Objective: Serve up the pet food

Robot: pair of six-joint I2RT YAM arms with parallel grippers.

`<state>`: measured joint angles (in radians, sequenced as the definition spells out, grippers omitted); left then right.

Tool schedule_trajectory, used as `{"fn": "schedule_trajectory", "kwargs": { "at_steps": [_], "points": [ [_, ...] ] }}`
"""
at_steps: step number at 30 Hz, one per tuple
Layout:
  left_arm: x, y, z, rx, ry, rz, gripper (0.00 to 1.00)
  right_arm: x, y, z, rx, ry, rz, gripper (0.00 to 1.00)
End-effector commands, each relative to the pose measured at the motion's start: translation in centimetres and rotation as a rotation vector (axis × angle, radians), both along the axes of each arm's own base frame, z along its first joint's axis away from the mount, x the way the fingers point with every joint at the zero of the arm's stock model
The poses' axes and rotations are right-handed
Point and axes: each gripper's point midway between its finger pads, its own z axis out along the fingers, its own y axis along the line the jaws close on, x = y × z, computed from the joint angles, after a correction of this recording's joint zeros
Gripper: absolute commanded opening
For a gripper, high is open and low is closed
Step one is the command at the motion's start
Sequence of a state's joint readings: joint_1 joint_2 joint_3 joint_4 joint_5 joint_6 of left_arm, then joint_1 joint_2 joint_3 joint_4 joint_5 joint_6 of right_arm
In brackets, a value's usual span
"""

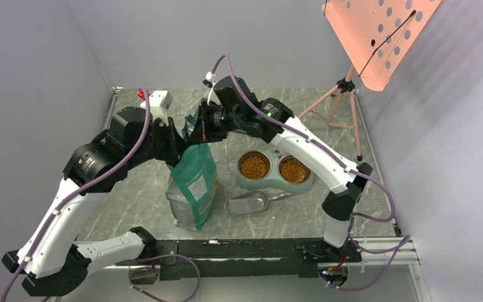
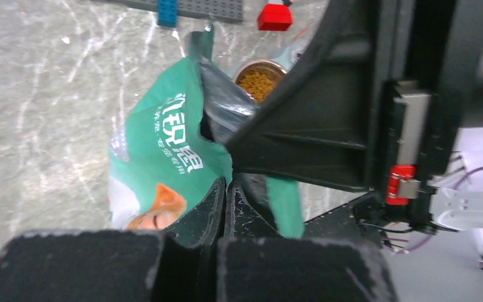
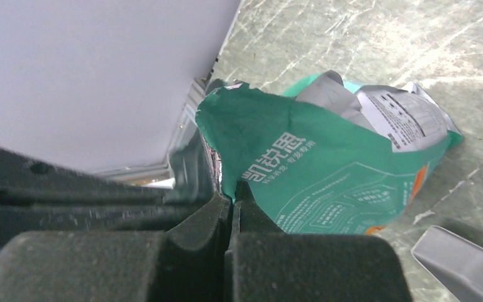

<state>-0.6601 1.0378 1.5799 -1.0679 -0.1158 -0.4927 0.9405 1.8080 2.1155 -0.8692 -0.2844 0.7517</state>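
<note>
The teal-and-white pouch (image 1: 193, 184) stands left of centre, its top pulled up between both grippers. My left gripper (image 1: 177, 139) is shut on the pouch's (image 2: 163, 141) top edge, with my left gripper (image 2: 227, 192) seen pinching it in the left wrist view. From the other side my right gripper (image 1: 196, 129) is shut on the pouch's (image 3: 327, 173) torn rim, and my right gripper (image 3: 232, 196) shows the rim running into its jaws. Pet food (image 1: 254, 166) fills both bowls of the grey-green dish (image 1: 273, 184). Pet food (image 2: 258, 83) also shows past the pouch.
A metal scoop (image 1: 248, 202) lies in front of the dish, and the scoop (image 3: 459, 264) shows beside the pouch. A pink perforated board (image 1: 377, 34) on a tripod (image 1: 343, 104) stands at back right. A red block (image 2: 274, 16) and a blue block (image 2: 167, 11) lie at the back left of the table.
</note>
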Motion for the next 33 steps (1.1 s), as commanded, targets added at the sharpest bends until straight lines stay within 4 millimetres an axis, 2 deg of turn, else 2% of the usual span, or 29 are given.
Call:
{"fn": "schedule_trajectory", "kwargs": {
  "at_steps": [1,4,6,8,10,13,16,23,24,26,27,28,30,31,33],
  "points": [
    [-1.3,-3.7,8.1,-0.359,-0.155,-0.124,0.0,1.3,2.6,7.8,0.294,-0.08,-0.06,0.0],
    [-1.4,-3.1,7.1,-0.342,-0.113,-0.085,0.02,1.4,2.7,7.6,0.304,-0.075,-0.062,0.0],
    [-1.5,-2.4,6.4,-0.324,-0.103,-0.062,0.28,1.3,2.7,7.6,0.312,-0.074,-0.058,0.0],
    [-1.8,-2.1,5.9,-0.318,-0.105,-0.062,0.46,1.3,2.7,7.3,0.303,-0.074,-0.05,0.0],
    [-2.1,-1.9,5.5,-0.322,-0.101,-0.055,0.57,1.2,2.9,7.1,0.294,-0.076,-0.035,0.0],
    [-2.3,-1.8,4.9,-0.31,-0.096,-0.063,0.69,0.9,2.9,7.0,0.293,-0.073,-0.022,0.0],
    [-1.9,-2.1,3.3,-0.234,-0.038,-0.075,0.71,1.0,2.8,7.1,0.297,-0.076,-0.026,0.0],
    [-0.9,-1.6,0.7,-0.101,0.002,-0.056,0.66,0.6,2.5,7.7,0.306,-0.083,-0.018,0.0],
    [-0.9,-1.6,0.4,-0.089,0.007,-0.062,0.62,0.5,2.4,7.8,0.308,-0.086,-0.011,0.0],
    [-0.9,-1.5,-0.1,-0.059,0.015,-0.072,0.47,0.2,2.2,8.2,0.315,-0.099,0.013,0.03],
    [-1.0,-1.3,-0.3,-0.04,0.019,-0.074,0.38,0.2,1.9,8.4,0.319,-0.113,0.03,0.1],
    [-1.0,-1.1,-0.4,-0.024,0.017,-0.076,0.25,0.3,1.4,8.5,0.315,-0.13,0.043,0.18],
    [-1.1,-0.9,-0.3,0.001,0.006,-0.091,0.06,0.7,0.0,8.2,0.296,-0.194,0.094,0.46],
    [-1.2,-1.0,0.0,0.006,-0.006,-0.11,0.0,0.9,-0.9,7.6,0.278,-0.22,0.14,0.57],
    [-1.5,-1.3,0.4,0.002,-0.036,-0.16,0.0,2.0,-2.8,5.5,0.232,-0.284,0.251,0.66]
  ]
}}
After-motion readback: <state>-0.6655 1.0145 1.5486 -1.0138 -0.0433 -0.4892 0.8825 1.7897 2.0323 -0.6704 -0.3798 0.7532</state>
